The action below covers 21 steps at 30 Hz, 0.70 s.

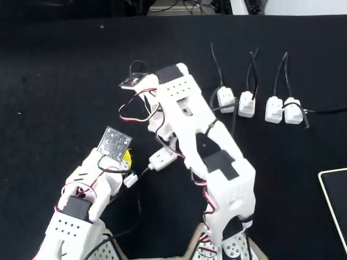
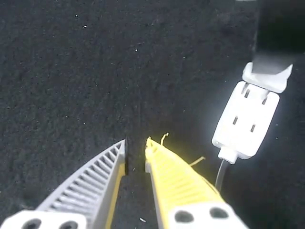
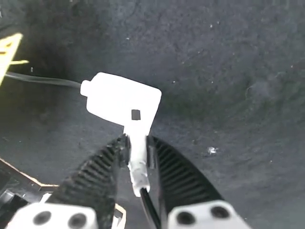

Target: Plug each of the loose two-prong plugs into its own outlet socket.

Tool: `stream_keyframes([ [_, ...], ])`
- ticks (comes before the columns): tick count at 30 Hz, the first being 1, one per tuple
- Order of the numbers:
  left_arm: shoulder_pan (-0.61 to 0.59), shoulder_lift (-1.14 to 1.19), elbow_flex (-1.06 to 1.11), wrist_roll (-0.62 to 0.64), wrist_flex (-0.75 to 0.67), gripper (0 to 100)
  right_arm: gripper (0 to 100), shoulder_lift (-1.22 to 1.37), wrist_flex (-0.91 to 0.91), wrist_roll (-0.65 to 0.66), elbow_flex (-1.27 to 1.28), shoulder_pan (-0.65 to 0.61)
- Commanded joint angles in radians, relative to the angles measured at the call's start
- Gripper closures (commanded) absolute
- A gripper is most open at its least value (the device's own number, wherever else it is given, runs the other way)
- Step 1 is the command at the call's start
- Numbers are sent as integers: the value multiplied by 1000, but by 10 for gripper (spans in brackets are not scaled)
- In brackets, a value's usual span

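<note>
Right wrist view: my right gripper (image 3: pixel 137 141) clamps the white two-prong plug (image 3: pixel 137 160) against the white plastic outlet block (image 3: pixel 121 102); I'd push straight in, bracing with my slightly open, empty left gripper (image 2: pixel 136 143) beside it.

On the table (image 1: pixel 65 65), a plug (image 3: pixel 138 155) sits between the right gripper's (image 3: pixel 137 142) fingers, touching the outlet socket (image 3: pixel 121 99) just ahead of them, with the left gripper (image 2: pixel 136 143) just beside that socket and a row of other corded pieces (image 1: pixel 246 104) well beyond both.
</note>
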Motion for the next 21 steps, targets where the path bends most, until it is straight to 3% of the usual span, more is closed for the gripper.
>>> stream_keyframes([
  [1, -12, -12, -41, -11, -17, 920, 988, -5, 29, 9, -50, 25],
  [13, -13, -12, -41, -11, -17, 920, 988, -68, 18, -9, 8, 77],
  [21, -13, -12, -41, -11, -20, 920, 988, -183, -104, -17, 162, 64],
])
